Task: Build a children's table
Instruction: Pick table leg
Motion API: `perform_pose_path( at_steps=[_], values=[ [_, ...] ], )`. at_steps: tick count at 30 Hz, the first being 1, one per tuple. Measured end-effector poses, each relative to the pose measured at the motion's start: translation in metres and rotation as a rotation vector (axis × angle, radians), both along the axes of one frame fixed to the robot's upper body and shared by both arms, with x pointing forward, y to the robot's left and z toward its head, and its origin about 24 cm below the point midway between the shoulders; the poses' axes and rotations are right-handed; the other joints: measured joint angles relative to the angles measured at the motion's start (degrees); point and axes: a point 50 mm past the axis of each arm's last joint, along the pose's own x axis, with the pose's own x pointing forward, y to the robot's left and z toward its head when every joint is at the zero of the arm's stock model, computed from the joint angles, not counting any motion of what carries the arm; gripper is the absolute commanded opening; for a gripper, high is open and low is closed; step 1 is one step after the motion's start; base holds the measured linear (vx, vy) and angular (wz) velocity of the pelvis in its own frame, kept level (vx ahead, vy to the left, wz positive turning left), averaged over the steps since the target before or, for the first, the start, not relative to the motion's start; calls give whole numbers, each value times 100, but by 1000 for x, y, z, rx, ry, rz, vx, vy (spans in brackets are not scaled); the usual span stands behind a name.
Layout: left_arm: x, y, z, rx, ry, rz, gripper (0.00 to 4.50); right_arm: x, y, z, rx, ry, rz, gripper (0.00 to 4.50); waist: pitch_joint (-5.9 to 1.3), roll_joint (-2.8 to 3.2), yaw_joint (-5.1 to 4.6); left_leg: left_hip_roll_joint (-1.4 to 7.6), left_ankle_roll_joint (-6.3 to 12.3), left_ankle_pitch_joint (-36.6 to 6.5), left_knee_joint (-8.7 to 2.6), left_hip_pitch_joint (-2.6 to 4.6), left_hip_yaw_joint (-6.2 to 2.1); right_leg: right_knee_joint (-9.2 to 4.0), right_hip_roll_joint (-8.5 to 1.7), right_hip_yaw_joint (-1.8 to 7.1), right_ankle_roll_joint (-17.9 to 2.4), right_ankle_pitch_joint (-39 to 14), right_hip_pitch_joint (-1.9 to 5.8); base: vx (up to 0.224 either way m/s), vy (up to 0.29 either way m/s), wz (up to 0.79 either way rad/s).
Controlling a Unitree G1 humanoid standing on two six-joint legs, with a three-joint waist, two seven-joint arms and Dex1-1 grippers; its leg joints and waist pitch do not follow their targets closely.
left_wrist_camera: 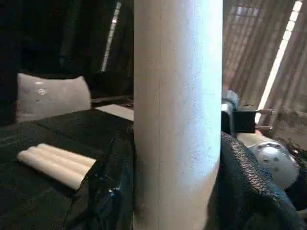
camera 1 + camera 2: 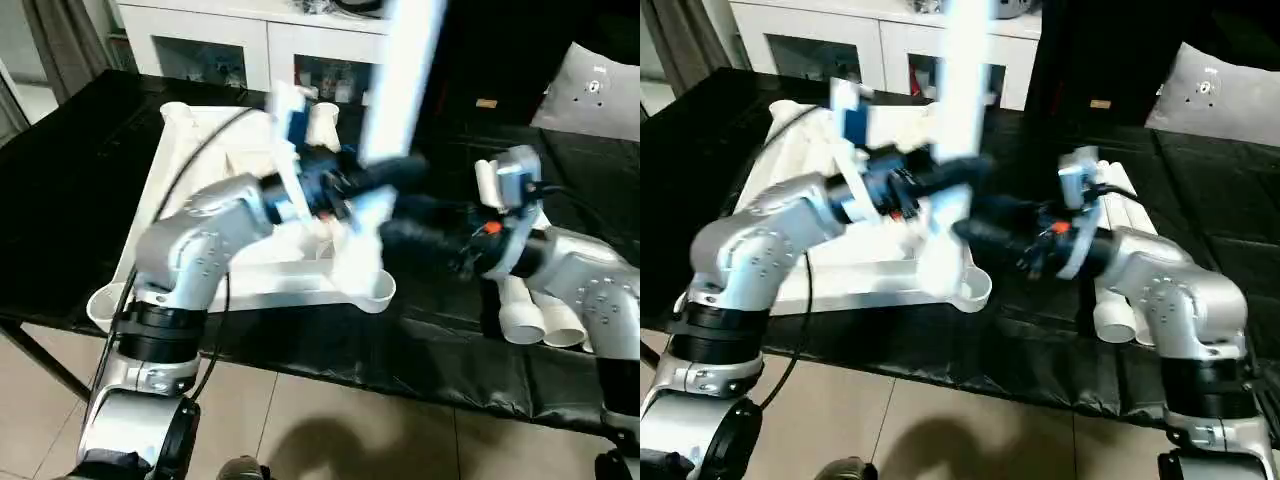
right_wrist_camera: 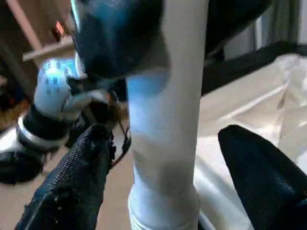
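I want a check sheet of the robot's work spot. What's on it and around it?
Surface: black-covered table.
Job's things: white top lying ribs up; one leg upright at its near corner socket; three spare legs lying side by side.
Clutter: nothing seen.
Grippers: left gripper clamped on the leg; right gripper open around it, lower down.
Cables: black cable along the left arm.
Surroundings: white cabinet, grey cushion, tiled floor.

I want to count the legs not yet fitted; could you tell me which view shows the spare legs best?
The left wrist view: the spare legs lie side by side, unobstructed, three in sight. Both eye views show only their two ends, with the right forearm across the middle.
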Motion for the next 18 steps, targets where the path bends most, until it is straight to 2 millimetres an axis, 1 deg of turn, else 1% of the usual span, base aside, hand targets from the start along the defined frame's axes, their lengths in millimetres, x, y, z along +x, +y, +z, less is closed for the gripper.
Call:
perform_pose_path(
  at_steps=[3, 9, 10, 12, 14, 18],
  values=[
    [-2, -6, 3, 11, -26, -37, 188, 3, 3, 1, -30, -17, 0, 378, -1, -1, 0, 0, -10, -3, 0, 1, 0, 1, 0, 0, -4, 3, 0, 0, 0, 0],
    [-1, -6, 3, 21, -48, -28, 188, 5, 6, -6, -59, -4, 0, 378, 0, -2, 0, 0, -2, 1, 2, -1, 0, 1, 0, 0, -4, 3, 0, 0, 0, 0],
    [0, -6, 3, 23, -51, -24, 188, 5, 7, -8, -63, 3, 1, 341, 0, -2, 0, 0, 6, 6, 2, -2, 0, 1, 0, -1, -4, 3, 0, 0, 0, 0],
    [0, -7, 2, 22, -54, -25, 188, 5, 10, -10, -64, 11, 9, 335, 0, -2, 0, 0, 6, 6, 2, -2, 0, 2, 0, -1, -4, 3, -1, 0, 0, 0],
    [-1, -9, 2, 24, -52, -30, 188, 5, 13, -11, -58, 14, 17, 306, 0, -2, 0, 0, 7, 7, 2, -2, 0, 2, 0, -1, -4, 3, -1, 0, 0, 0],
    [0, -10, 2, 26, -58, -19, 188, 5, 15, -12, -48, 17, 21, 276, 0, -2, 0, 0, 7, 6, 5, -2, 0, 3, 0, -1, -5, 4, 0, 0, 0, 0]
  ],
)
